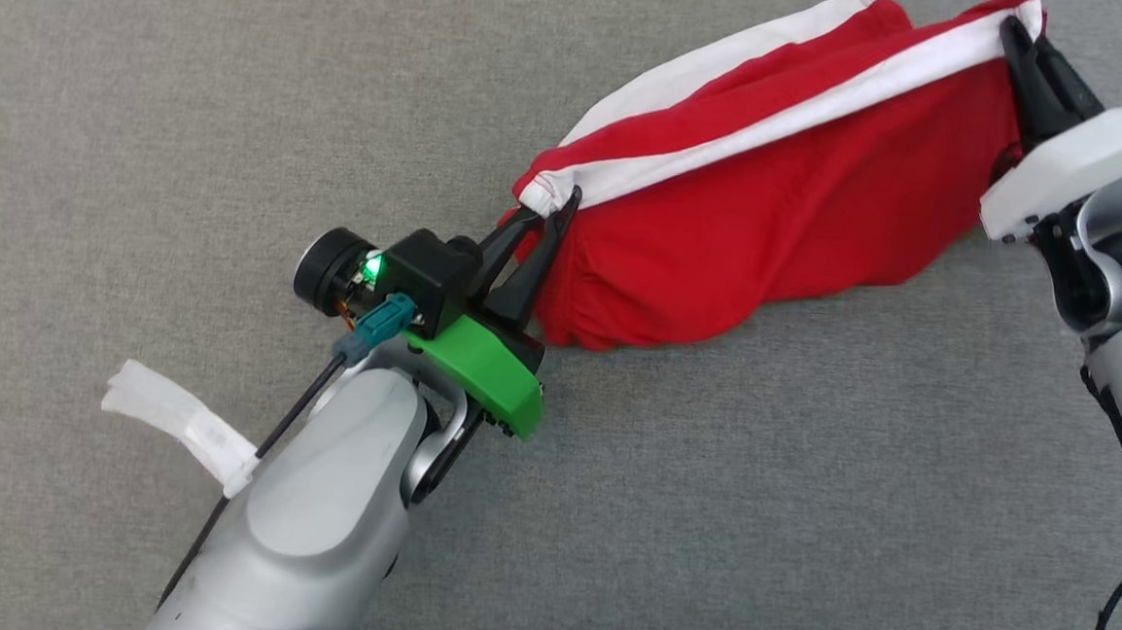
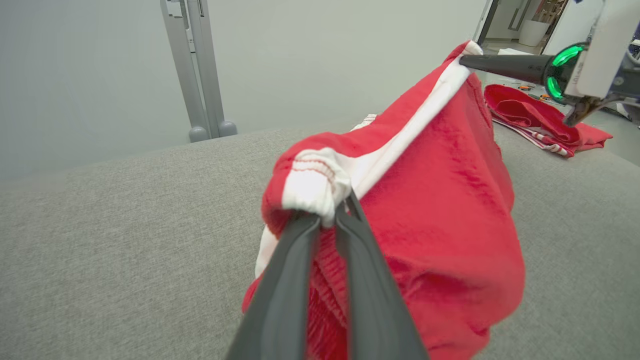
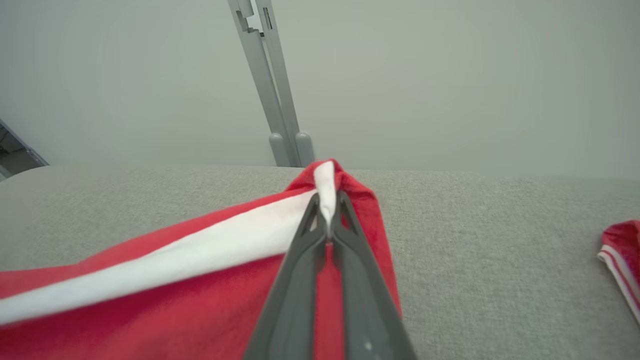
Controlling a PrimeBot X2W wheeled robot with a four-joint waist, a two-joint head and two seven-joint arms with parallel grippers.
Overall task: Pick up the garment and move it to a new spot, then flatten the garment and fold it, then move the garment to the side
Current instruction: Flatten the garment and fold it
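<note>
The garment [image 1: 762,210] is red with white stripes and hangs stretched between my two grippers above the grey cloth surface, its lower part sagging onto it. My left gripper [image 1: 553,207] is shut on the white-trimmed corner at its left end, seen close in the left wrist view as the garment [image 2: 440,210] bunched over the left gripper [image 2: 330,212]. My right gripper [image 1: 1016,36] is shut on the white stripe at the upper right end. The right wrist view shows the right gripper [image 3: 328,220] pinching the garment [image 3: 200,300] at its white band.
A second red garment with white stripes [image 2: 540,120] lies crumpled farther off on the grey surface [image 1: 243,91], its edge also showing as a red garment [image 3: 622,255]. A grey metal post [image 2: 197,70] stands behind the surface. A white tape strip [image 1: 175,418] hangs off my left forearm.
</note>
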